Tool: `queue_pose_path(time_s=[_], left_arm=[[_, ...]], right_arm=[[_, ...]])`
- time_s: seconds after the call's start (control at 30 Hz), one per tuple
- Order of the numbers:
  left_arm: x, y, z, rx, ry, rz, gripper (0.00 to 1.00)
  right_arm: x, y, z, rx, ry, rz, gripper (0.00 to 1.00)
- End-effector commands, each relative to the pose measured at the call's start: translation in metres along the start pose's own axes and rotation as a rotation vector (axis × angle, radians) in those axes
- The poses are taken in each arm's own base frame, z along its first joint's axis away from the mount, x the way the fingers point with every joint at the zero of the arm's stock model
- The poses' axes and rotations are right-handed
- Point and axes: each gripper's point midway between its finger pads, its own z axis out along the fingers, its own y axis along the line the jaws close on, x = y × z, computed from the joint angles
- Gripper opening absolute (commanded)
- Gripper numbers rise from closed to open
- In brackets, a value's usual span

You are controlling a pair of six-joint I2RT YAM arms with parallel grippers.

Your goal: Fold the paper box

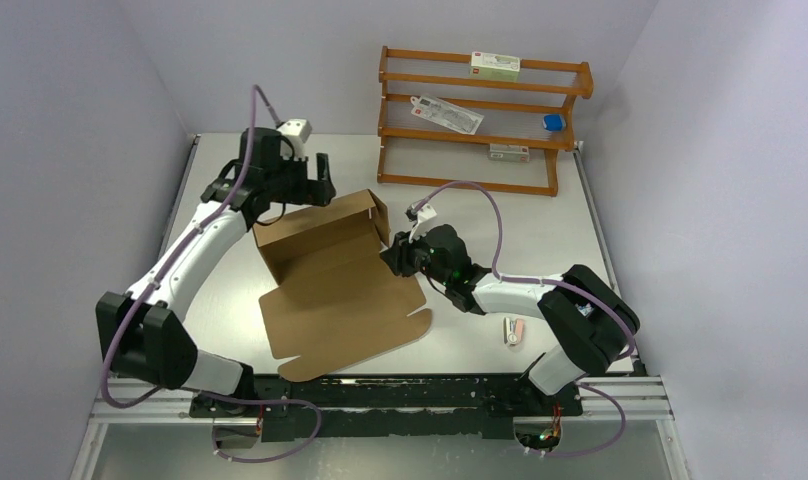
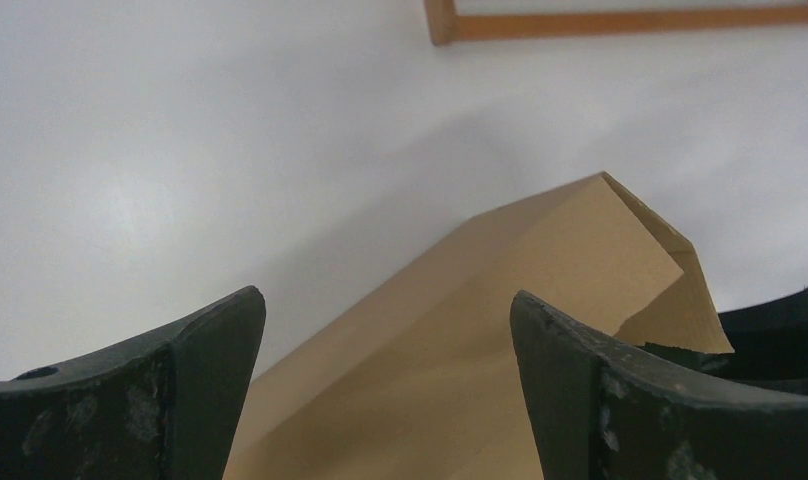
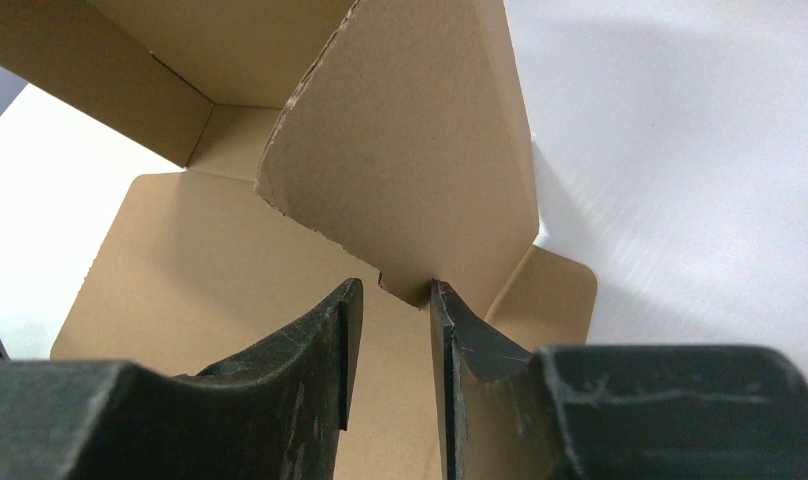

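- Fingers of the left gripper (image 2: pixel 385 310) stand spread wide, with nothing touching either one.
- Ahead of them and lower down is the paper box (image 1: pixel 340 290). The plain outer face of its raised back wall slopes away between the two fingertips.
- The right gripper (image 3: pixel 390 295) has its fingers drawn close, with only a narrow gap between them. The lower corner of the box's upright end flap sits in that gap and touches the right-hand finger (image 3: pixel 460 340). It cannot be told whether the flap is really clamped.
- Beyond the right fingertips the box's inside shows, with the flat floor panel below and the back wall rising behind it.
- The box lies part-folded on the table (image 1: pixel 480 215), between the two grippers. Its flat panel is spread toward the arm bases, and its long axis runs from left to right with a slight slant.
- The raised wall runs crosswise, its far-right end a little farther off. The open inside faces the near edge.
- The left arm rises from its base at the near left and reaches well forward. Its wrist turns toward the right, which puts the fingers behind the back wall's middle.
- The right arm folds at a low elbow on the right. Its forearm stretches leftward just over the table to the box's right end.
- A wooden rack (image 1: pixel 480 120) stands well beyond both sets of fingers, at the far side.
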Motion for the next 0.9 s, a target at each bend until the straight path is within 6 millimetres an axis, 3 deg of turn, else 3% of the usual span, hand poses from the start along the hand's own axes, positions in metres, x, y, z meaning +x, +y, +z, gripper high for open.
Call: queue_pose_path(time_s=[0.0,0.23,0.67,0.87], left_arm=[[-0.012,-0.035,0.008,0.092,-0.001,0.103,0.97],[0.012,-0.047,0.03,0.133,0.064,0.112,0.97],[0.044,-0.05,0.046,0.166,0.152,0.089,0.88],[0.046,-0.055,0.045,0.188,0.151,0.068,0.87]], right_arm=[[-0.007,0.004,0.002,-0.018,-0.026,-0.016,0.35],[-0.012,0.009,0.0,-0.039,-0.034,-0.01,0.35],[-0.017,0.02,0.009,-0.088,-0.031,-0.003,0.35],[-0.028,0.031,0.013,-0.13,-0.057,0.017,0.35]])
